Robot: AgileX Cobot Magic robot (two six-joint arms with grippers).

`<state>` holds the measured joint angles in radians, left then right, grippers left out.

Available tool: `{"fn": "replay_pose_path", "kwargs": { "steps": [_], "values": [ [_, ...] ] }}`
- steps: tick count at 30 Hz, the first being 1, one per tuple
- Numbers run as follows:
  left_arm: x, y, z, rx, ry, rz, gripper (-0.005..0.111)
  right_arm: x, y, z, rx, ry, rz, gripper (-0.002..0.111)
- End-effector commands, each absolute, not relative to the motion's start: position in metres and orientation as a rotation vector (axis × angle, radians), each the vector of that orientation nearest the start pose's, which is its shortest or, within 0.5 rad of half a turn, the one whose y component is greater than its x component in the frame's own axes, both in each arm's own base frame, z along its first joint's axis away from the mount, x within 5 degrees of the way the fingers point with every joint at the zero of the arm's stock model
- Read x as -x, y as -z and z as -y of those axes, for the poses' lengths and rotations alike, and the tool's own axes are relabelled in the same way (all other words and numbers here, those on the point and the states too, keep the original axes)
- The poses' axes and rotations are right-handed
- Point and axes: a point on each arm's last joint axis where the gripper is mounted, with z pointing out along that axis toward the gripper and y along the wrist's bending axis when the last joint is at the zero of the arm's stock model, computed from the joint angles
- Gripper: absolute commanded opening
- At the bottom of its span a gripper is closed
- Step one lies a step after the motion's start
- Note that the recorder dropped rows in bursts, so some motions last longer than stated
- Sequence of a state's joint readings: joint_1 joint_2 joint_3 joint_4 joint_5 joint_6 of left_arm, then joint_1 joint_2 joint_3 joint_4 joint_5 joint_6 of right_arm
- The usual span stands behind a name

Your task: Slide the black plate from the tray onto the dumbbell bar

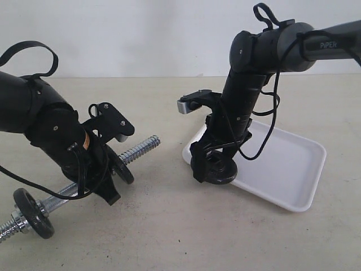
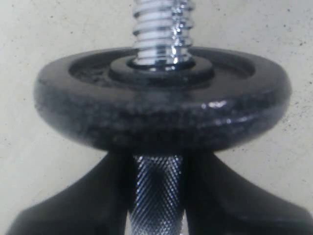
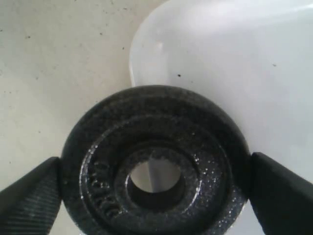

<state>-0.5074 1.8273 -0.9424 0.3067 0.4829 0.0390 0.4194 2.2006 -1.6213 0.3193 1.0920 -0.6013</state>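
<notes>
arms (image 1: 271, 48): matte black, rounded joints | cables (image 1: 265, 135): black loops | marking (image 1: 329, 44): white PiPER | wrist camera (image 1: 189, 103): silver-black

Beige tabletop (image 1: 169, 231), white tray (image 1: 302, 169) on it

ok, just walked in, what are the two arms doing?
The left pincer is clamped on the knurled middle of the chrome steel dumbbell bar, bare threaded end pointing towards the white glossy plastic tray. The right pincer grips the small round matte-black weight plate by its rim, at the tray's corner nearest the bar. The plate is not yet on the bar.
</notes>
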Motion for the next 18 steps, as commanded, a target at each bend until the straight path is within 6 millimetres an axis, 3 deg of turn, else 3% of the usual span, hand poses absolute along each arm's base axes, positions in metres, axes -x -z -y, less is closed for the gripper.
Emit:
{"fn": "replay_pose_path", "kwargs": {
  "steps": [1,4,18],
  "values": [
    [-0.2907,-0.1437,0.1497,-1.069,-0.138,-2.585,0.004,-0.3821,-0.1553,-0.1979,1.299,-0.45,-2.781,0.062],
    [-0.2907,-0.1437,0.1497,-1.069,-0.138,-2.585,0.004,-0.3834,-0.1553,-0.1982,1.303,-0.443,-2.761,0.074],
    [-0.2906,-0.1437,0.1496,-1.069,-0.139,-2.586,0.004,-0.3831,-0.1553,-0.1982,1.305,-0.444,-2.764,0.074]
  ]
}}
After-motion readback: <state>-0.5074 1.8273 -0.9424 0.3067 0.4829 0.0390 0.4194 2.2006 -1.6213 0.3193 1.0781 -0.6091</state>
